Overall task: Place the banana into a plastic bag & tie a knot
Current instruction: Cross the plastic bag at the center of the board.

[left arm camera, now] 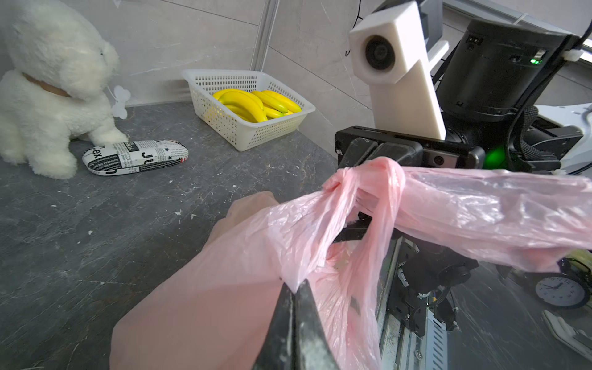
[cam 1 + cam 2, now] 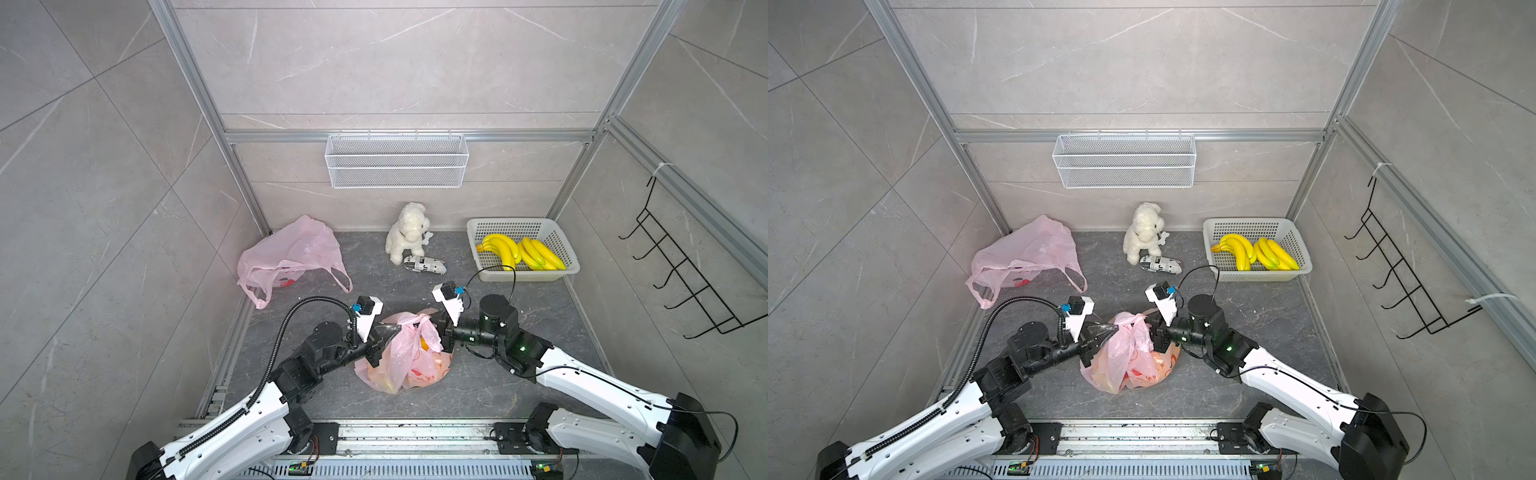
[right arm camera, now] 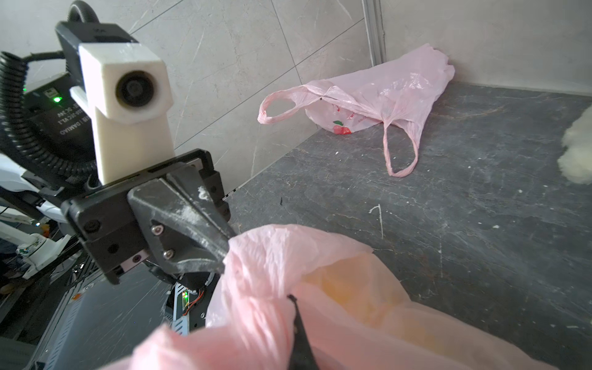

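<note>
One filled bag (image 2: 401, 365) pinched by left claw (image 1: 294, 290), right claw (image 3: 293, 301); one spare bag (image 2: 291, 253); two banana bunches (image 2: 500, 248).

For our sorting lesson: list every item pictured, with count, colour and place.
plastic bag: 1, pink, front centre
banana: count unclear, yellow, inside it
spare bag: 1, pink, back left
plush dog: 1, white, back centre
case: 1, newsprint, by dog
basket: 1, white, back right
banana bunches: 2, yellow, in basket
mesh shelf: 1, white, back wall
hook rack: 1, black, right wall
left gripper, right gripper: 2, black, each shut on the plastic bag
</note>
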`<state>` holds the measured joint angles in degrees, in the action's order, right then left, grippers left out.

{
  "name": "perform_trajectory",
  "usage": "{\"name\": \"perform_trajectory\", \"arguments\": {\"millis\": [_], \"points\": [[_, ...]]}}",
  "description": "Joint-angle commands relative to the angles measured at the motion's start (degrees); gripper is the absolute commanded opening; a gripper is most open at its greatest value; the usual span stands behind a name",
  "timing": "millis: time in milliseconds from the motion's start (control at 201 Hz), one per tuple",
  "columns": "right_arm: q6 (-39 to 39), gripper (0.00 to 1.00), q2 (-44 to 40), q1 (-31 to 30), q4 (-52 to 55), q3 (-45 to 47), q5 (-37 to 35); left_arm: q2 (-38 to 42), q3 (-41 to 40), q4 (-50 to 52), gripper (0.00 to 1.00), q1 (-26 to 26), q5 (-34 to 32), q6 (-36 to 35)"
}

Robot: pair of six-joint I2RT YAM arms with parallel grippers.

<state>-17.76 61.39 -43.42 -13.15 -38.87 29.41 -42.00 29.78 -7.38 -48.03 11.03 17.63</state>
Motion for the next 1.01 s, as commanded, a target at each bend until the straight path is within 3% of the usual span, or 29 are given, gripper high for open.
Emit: {"name": "perform_trajectory", "arguments": {"millis": [0,244,572,856,1005], "points": [[0.2,0.0,-0.8,0.1,-2.1,-0.7,4.1,-1.0,1.9,2.4,0.0,-0.1,-1.9,-1.6],[-2.5,0.0,-0.4,0.1,-6.7,0.1,3.5,-1.8,2.0,2.0,0.0,-0.1,-2.9,-1.0],[3.2,0.0,-3.4,0.1,4.0,-0.7,-11.4,2.1,0.2,-0.5,0.0,-0.1,4.9,-0.2],[0.6,0.0,-5.3,0.0,0.0,0.7,-18.6,-6.7,2.4,-6.9,0.0,-2.8,16.5,2.6],[0.6,0.0,-4.1,0.0,-1.1,0.2,-15.1,-12.5,6.7,-7.1,0.0,-8.1,18.9,1.4]]}}
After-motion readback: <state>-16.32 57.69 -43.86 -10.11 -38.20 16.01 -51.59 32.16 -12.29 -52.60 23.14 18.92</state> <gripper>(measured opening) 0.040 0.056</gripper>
